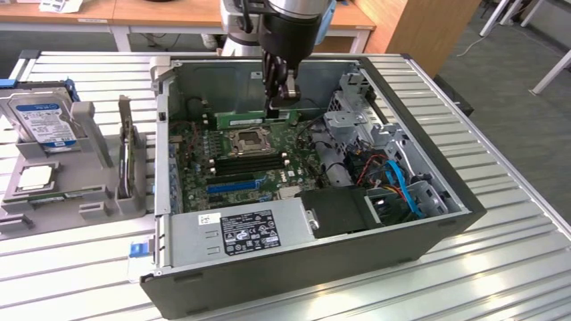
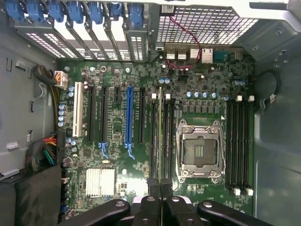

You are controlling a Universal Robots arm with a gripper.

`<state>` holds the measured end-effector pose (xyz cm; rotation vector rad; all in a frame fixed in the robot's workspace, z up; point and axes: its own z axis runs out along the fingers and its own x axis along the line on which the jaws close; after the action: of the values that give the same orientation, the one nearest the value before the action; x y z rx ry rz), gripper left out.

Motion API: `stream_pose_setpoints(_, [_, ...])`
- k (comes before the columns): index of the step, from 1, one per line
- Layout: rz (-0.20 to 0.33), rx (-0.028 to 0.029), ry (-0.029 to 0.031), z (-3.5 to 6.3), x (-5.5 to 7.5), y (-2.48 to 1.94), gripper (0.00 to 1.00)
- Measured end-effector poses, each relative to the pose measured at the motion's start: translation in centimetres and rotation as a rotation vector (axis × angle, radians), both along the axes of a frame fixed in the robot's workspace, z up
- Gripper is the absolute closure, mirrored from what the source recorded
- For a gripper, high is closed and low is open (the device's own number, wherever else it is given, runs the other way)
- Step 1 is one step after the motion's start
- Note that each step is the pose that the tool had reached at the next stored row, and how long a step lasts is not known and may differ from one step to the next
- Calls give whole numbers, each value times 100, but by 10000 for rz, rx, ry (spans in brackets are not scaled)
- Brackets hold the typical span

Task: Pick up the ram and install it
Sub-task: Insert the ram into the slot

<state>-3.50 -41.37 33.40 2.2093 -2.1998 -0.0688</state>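
Observation:
The ram [image 1: 256,119] is a long green stick held level inside the open computer case [image 1: 312,267], just above the motherboard [image 1: 245,167]. My gripper [image 1: 282,105] reaches down from above and is shut on the stick's upper edge a little right of its middle in the exterior view. In the wrist view the ram [image 2: 160,136] appears edge-on as a thin line running out from between the black fingertips of the gripper [image 2: 160,189]. It lies along the black memory slots [image 2: 161,160] beside the empty processor socket [image 2: 200,150].
A second bank of memory slots [image 2: 239,146] lies on the socket's other side. The power supply [image 1: 241,231] and a metal drive cage [image 1: 357,127] with blue cables [image 1: 406,190] crowd the case. A hard drive [image 1: 40,120] and a processor chip [image 1: 34,177] rest in grey holders at the exterior view's left.

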Motion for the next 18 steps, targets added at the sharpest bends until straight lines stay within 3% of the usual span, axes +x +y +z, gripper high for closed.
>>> stream_pose_setpoints(18, [0,-1,0,-109,0,0,88])
